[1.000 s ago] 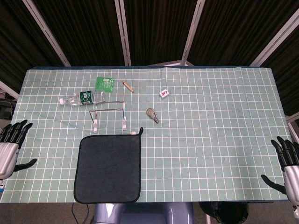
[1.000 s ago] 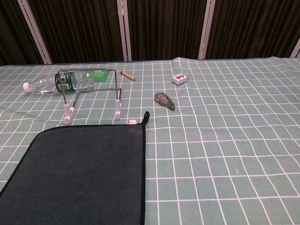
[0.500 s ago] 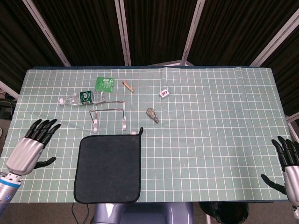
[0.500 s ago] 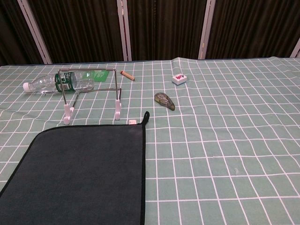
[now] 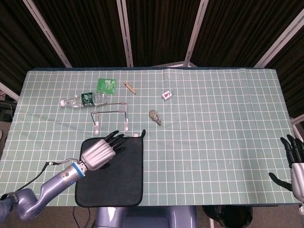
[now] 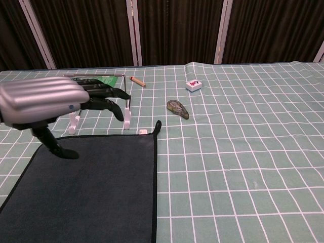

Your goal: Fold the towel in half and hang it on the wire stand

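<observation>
The left hand [image 5: 97, 153] is hovering, fingers [image 6: 104, 93] spread and empty, over the limp dark-grey black-edged square towel [image 5: 121, 178]; its far edge looks easiest to pinch.

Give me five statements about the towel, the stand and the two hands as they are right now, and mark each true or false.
1. The towel lies flat and unfolded on the table. True.
2. The left hand holds a corner of the towel. False: it hovers over the towel's far part, fingers spread, holding nothing.
3. The wire stand has the towel draped over it. False: the stand is bare, beyond the towel's far edge.
4. The right hand is at the table's right edge, far from the towel. True.
5. A plastic bottle stands upright beside the stand. False: it lies on its side.
</observation>
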Controlling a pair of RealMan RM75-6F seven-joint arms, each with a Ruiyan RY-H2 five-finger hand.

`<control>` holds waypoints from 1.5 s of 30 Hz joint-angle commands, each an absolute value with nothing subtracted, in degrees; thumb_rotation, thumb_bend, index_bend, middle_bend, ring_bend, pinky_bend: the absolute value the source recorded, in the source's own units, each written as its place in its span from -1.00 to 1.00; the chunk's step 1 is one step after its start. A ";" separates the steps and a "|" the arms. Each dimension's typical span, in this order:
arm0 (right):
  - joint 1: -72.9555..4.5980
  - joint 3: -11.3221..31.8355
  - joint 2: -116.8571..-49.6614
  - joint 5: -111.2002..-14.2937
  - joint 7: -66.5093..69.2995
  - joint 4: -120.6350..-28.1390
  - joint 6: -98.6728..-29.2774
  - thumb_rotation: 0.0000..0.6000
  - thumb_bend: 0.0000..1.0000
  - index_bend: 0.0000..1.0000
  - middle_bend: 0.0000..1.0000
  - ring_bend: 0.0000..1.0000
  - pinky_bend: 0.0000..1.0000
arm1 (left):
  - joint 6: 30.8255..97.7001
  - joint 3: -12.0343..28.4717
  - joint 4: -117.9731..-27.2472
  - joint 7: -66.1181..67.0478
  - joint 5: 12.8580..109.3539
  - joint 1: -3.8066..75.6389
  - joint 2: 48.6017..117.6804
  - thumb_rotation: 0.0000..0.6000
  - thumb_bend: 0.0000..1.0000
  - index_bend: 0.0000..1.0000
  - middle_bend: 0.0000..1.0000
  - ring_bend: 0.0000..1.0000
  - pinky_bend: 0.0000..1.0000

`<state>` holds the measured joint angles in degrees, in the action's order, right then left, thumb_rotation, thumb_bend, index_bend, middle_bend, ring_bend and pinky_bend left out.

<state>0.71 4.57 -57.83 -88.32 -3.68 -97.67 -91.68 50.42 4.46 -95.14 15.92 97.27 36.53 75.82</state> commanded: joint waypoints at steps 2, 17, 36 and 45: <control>0.46 4.74 -58.01 -87.73 -4.07 -97.60 -91.19 1.00 -1.00 -1.00 -1.00 -1.00 -1.00 | 46.61 4.39 -92.64 17.74 96.23 40.00 79.07 1.00 -0.48 -0.41 -1.00 -1.00 -1.00; -0.34 5.14 -58.04 -85.18 -3.55 -97.12 -88.78 1.00 -1.00 -1.00 -1.00 -1.00 -1.00 | 43.60 2.29 -86.48 17.02 95.31 44.20 86.58 1.00 -0.26 -0.29 -1.00 -1.00 -1.00; -0.56 5.14 -57.62 -84.64 -2.59 -96.94 -88.30 1.00 -1.00 -1.00 -1.00 -1.00 -1.00 | 42.63 1.36 -80.13 19.08 93.10 47.45 95.14 1.00 -0.15 -0.29 -1.00 -1.00 -1.00; -0.66 5.12 -57.49 -84.48 -2.19 -96.76 -88.10 1.00 -1.00 -1.00 -1.00 -1.00 -1.00 | 41.81 1.13 -78.53 20.75 91.04 48.43 97.40 1.00 -0.14 -0.29 -1.00 -1.00 -1.00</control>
<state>-0.65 5.11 -57.50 -84.49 -2.20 -96.77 -88.11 41.87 1.16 -78.58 20.69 91.10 48.37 97.33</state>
